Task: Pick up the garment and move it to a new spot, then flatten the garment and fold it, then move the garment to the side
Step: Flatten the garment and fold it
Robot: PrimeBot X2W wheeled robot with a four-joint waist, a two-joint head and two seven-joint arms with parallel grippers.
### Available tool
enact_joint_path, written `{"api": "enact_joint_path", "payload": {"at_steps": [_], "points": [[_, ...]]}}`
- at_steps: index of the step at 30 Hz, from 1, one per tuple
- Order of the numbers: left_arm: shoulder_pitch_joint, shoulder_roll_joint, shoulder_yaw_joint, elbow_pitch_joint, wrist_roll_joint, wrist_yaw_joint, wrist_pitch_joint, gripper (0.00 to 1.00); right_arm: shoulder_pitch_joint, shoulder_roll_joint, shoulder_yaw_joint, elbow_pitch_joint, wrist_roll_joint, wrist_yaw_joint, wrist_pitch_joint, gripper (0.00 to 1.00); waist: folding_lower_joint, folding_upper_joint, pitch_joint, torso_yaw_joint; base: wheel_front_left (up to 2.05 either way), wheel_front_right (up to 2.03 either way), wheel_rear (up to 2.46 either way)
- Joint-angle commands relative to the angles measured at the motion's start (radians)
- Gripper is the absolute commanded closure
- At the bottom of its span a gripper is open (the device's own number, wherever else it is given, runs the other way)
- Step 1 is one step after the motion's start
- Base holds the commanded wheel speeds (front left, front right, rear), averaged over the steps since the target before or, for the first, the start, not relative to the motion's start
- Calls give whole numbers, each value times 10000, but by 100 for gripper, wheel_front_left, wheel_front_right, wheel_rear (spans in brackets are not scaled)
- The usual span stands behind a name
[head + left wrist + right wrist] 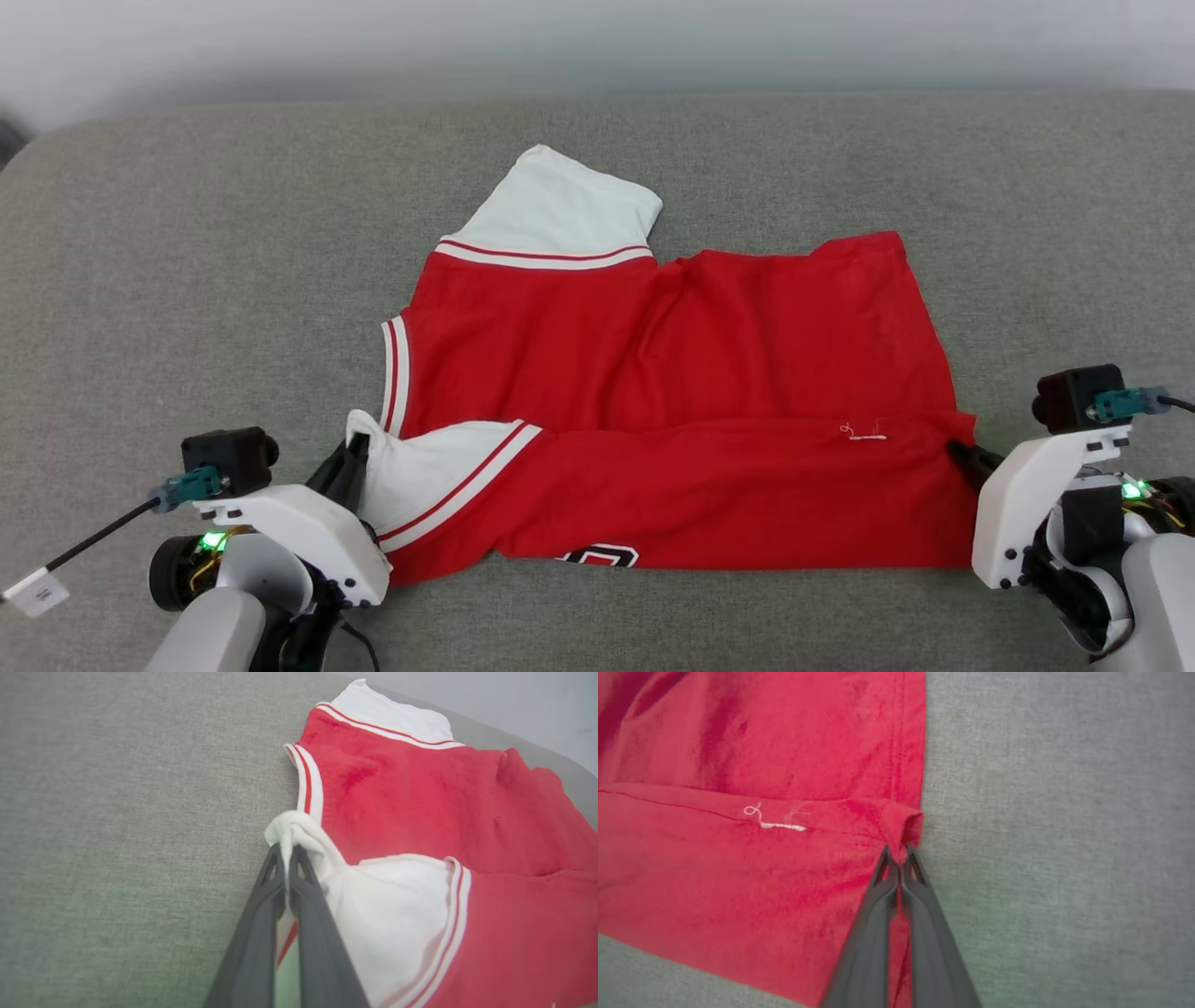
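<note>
The garment lies spread between the two grippers on the grey fabric surface, with a fold line running from one gripper to the other. The left gripper has its fingers pressed together on a bunched tip of the white sleeve. The red body stretches away to that gripper's right, and the striped neckline trim sits just beyond its fingertips. The right gripper pinches a small curl of the red hem corner. A white thread stitch sits on the folded edge to its left, with bare grey cloth to its right.
</note>
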Motion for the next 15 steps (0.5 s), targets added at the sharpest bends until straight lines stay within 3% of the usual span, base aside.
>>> {"api": "enact_joint_path", "payload": {"at_steps": [1, 2, 3, 4, 5, 6, 15], "points": [[-167, -51, -22, 176, -30, -110, -3, 100, -203, -37, 66, 156, 44, -8, -168, 85, -2, -1, 122, 33, 0, 0, 0], [-266, -111, -85, 373, -61, -187, -4, 100, -268, -58, 142, 362, 67, -8, -292, 62, -2, -1, 140, 32, 0, 0, 0], [-355, -173, -125, 590, -87, -282, -1, 73, -319, -83, 235, 531, 89, -8, -444, 9, -2, -1, 151, 32, 0, 0, 0], [-414, -237, -177, 773, -130, -352, 29, 53, -369, -80, 299, 699, 122, -8, -614, 0, -2, -1, 152, 25, 0, 0, 0], [-459, -276, -213, 937, -170, -425, 30, 9, -378, -85, 391, 863, 145, -8, -759, 0, -2, -1, 125, 5, 0, 0, 0], [-512, -313, -199, 1095, -205, -454, -24, 0, -377, -90, 416, 987, 146, -8, -985, 0, -2, -1, 72, -18, 0, 0, 0], [-343, -91, 167, 1599, -343, -427, -551, 0, 171, -58, 577, 784, 255, -8, -3675, 0, -2, -1, -916, -341, 0, 0, 0]]}}
